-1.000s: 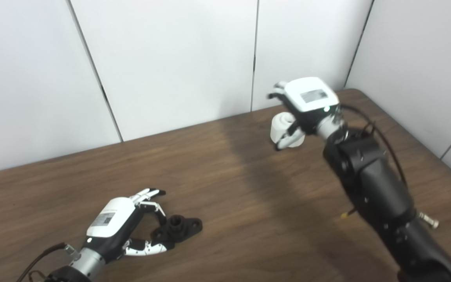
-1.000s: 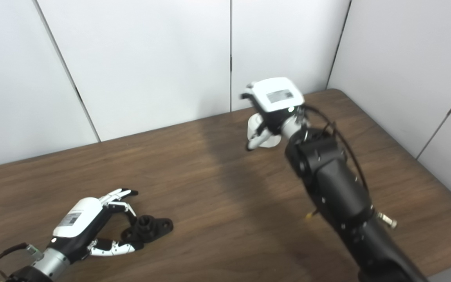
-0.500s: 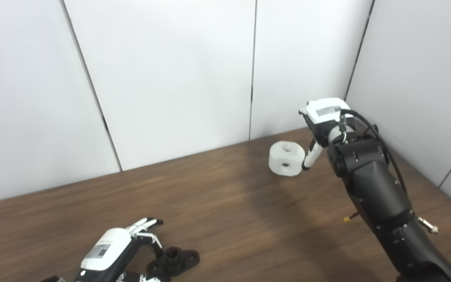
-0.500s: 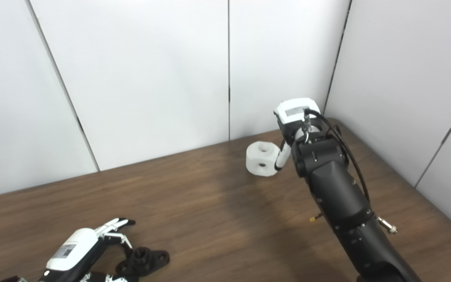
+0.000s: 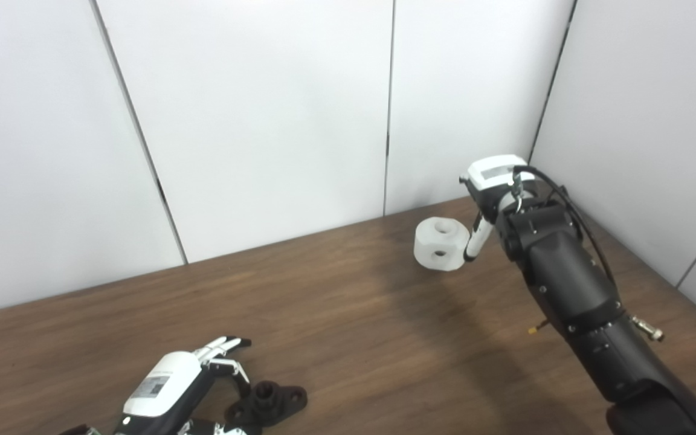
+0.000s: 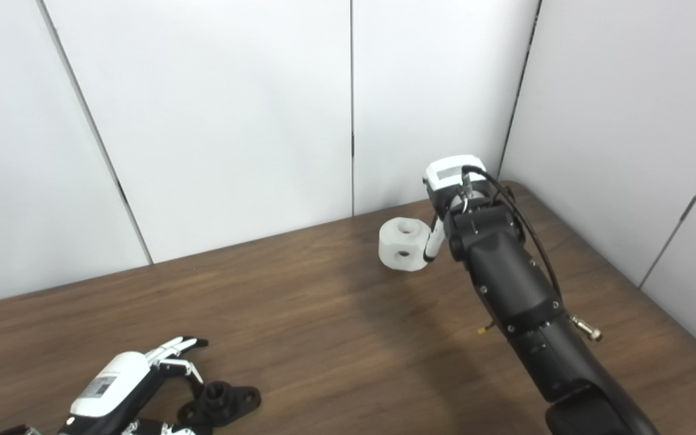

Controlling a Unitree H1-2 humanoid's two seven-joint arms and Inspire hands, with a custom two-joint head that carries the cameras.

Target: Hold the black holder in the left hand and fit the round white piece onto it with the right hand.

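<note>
Your left hand sits at the near left of the desk, fingers spread around the black holder, not clearly gripping. Your right hand is far right, beside the round white piece; it is open and holds nothing.

The table is dark brown wood-grain with a smooth, faintly satiny surface. On it, the round white piece looks like matt white plastic, and the black holder like matt black plastic. Both the left hand and the right hand have glossy white shells over black parts, and the panels behind the table are smooth, matt white.
</note>
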